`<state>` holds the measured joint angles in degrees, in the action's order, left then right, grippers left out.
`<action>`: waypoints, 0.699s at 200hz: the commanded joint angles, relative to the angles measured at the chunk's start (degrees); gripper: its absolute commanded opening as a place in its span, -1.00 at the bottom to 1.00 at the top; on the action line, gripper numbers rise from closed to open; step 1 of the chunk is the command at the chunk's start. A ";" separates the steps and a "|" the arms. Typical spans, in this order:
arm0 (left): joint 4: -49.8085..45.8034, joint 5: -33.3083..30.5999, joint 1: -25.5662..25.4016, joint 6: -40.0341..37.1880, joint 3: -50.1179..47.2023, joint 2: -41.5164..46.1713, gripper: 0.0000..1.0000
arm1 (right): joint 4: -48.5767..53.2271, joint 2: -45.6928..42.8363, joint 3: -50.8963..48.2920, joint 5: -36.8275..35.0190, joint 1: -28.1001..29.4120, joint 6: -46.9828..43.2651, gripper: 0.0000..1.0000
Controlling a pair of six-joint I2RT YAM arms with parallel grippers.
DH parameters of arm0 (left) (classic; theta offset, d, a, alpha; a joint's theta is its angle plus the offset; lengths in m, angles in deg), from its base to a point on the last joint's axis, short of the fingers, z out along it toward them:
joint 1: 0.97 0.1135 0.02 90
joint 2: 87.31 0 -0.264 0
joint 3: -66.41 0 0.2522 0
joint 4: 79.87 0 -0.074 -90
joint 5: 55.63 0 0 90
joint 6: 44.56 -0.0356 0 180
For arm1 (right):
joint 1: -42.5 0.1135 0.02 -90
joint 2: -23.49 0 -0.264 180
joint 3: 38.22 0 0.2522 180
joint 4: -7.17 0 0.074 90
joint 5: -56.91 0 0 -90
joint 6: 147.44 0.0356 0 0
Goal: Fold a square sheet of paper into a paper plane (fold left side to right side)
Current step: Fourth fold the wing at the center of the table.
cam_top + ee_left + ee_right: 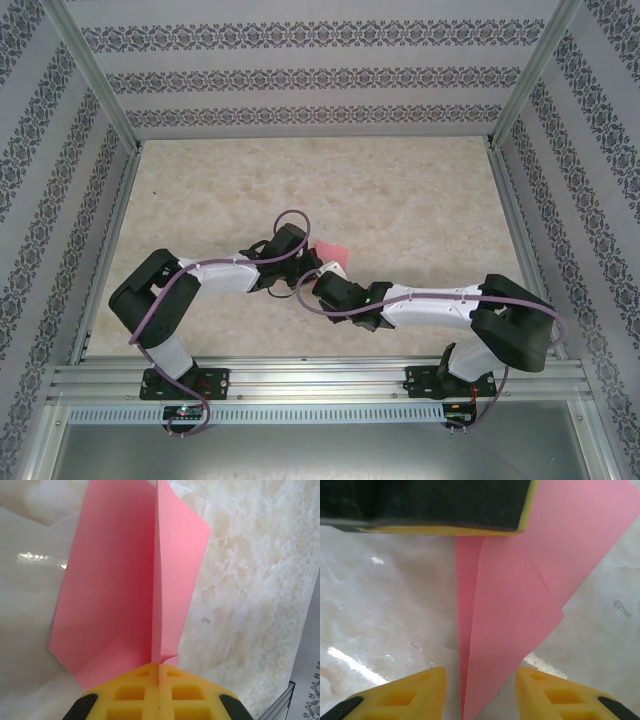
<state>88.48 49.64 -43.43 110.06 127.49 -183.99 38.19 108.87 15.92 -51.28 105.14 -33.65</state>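
Folding L side over to R looks like the step in hand (judgement).

**Handling note:** carry the pinched flap across in a low arc and line its edge up with the edge opposite before pressing. Hold the pointed end down with the free arm so the crease doesn't wander. Risk: thin paper can buckle or slip out of the pinch.

**1. Right end effector** (480, 692), yellow-padded, two-finger. Fingers apart, clamped on nothing. The sheet's pointed tip lies between the two pads. Contact w/ either pad can't be told.

**2. Left end effector** (159, 680), same type, just beyond the right one in the top view. Pads together, clamped on the near edge of the raised flap. The flap's edge enters exactly at the seam between the pads.

**3. Thin salmon-red creased sheet of paper** (115, 605). Partly folded, nr table centre. One flap stands upright from the pinch and the other spreads lower to the L. From the right wrist, the sheet runs from the tip between the open pads to under the left end effector. Diagonal crease visible.

**4. Pale marbled beige table** (250, 605). Glossy, w/ glare spots, and carries the sheet.
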 commanded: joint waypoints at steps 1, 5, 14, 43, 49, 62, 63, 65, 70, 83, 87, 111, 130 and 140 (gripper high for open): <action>0.97 -1.48 -0.70 0.86 1.48 0.18 -0.90 | -3.01 1.92 -0.99 -2.15 0.64 -2.17 -0.17; 0.97 -1.60 -0.70 0.85 1.55 0.18 -0.89 | -3.17 2.20 -1.05 -2.27 0.65 -2.25 -0.17; 0.70 -1.67 -0.72 0.82 1.69 0.18 -0.90 | -3.61 3.05 -1.09 -2.53 0.65 -2.50 -0.17; -2.00 -3.16 -0.64 -0.46 2.97 0.44 -0.89 | -4.60 4.34 -0.83 -2.72 0.65 -2.82 -0.21; -3.00 -3.58 -0.61 -1.13 3.56 0.44 -0.89 | -4.94 3.58 -1.02 -2.65 0.65 -3.15 -0.20; -5.07 -4.34 -0.37 -2.44 4.96 0.23 -0.89 | -5.98 0.30 -2.47 -2.79 0.52 -3.62 -0.11; -5.26 -4.40 -0.36 -2.59 5.02 0.20 -0.89 | -6.04 -0.14 -2.62 -2.84 0.54 -3.64 -0.09; -5.51 -4.46 -0.28 -2.69 5.24 0.19 -0.89 | -6.17 -0.90 -2.95 -2.95 0.51 -3.75 -0.07; -6.09 -4.64 -0.18 -3.11 5.69 0.03 -0.89 | -6.42 -2.67 -3.73 -2.98 0.41 -3.99 -0.01; -7.59 -5.30 0.26 -4.45 7.04 -0.47 -0.89 | -7.33 -8.19 -5.97 -1.45 -0.54 -4.92 0.18; -8.05 -5.54 0.42 -4.93 7.43 -0.65 -0.89 | -7.65 -10.09 -6.67 -0.47 -1.05 -5.23 0.25; -10.57 -6.56 1.81 -7.59 10.10 -2.03 -0.89 | -8.30 -17.74 -9.16 7.08 -5.82 -6.53 0.54; -10.96 -6.40 3.11 -8.68 12.03 -3.03 -0.90 | -8.33 -21.32 -10.26 9.78 -10.30 -6.85 0.58; -11.32 -6.34 3.71 -9.38 13.35 -3.75 -0.89 | -8.91 -22.71 -10.94 10.78 -12.61 -7.38 0.58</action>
<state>80.08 44.85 -41.59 104.50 137.76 -185.72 31.37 89.05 7.00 -45.56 96.90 -39.38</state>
